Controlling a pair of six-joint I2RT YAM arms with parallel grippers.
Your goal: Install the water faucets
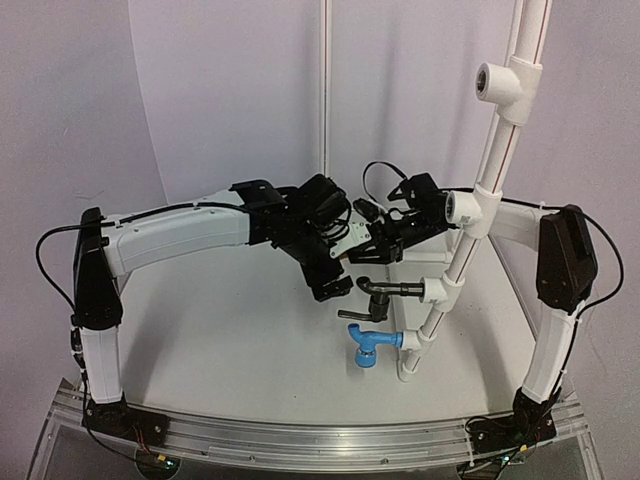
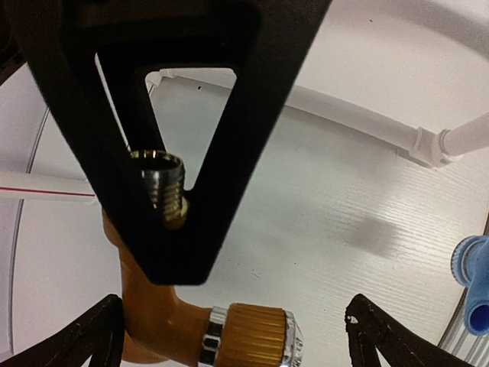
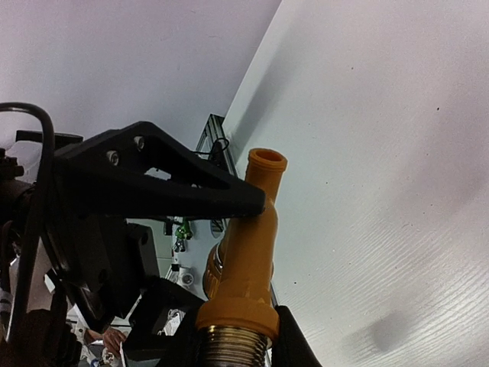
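1. Top external: left gripper (image 1: 335,283) and right gripper (image 1: 373,245) meet mid-frame over the white table (image 1: 230,340). What sits between them can't be read here. This view shows the white pipe stand (image 1: 470,220) at right, with the black faucet (image 1: 388,290) and the blue faucet (image 1: 372,343) plugged into its lower tees.
2. Left wrist: left gripper is released, its fingers spread to the bottom corners. The brass faucet (image 2: 149,306) lies between them: smooth tan-orange body, knurled gold collar, chrome ring. Its silver threaded tip shows through the triangular cut-out of a right gripper finger. Ribbed blue faucet sits at the right edge. The table has a fine wood-grain texture.
3. Right wrist: right gripper is clenched on the brass faucet's threaded stem at bottom centre. The round hollow spout points up-frame. A matte black left finger (image 3: 153,180) touches the spout neck from the left.
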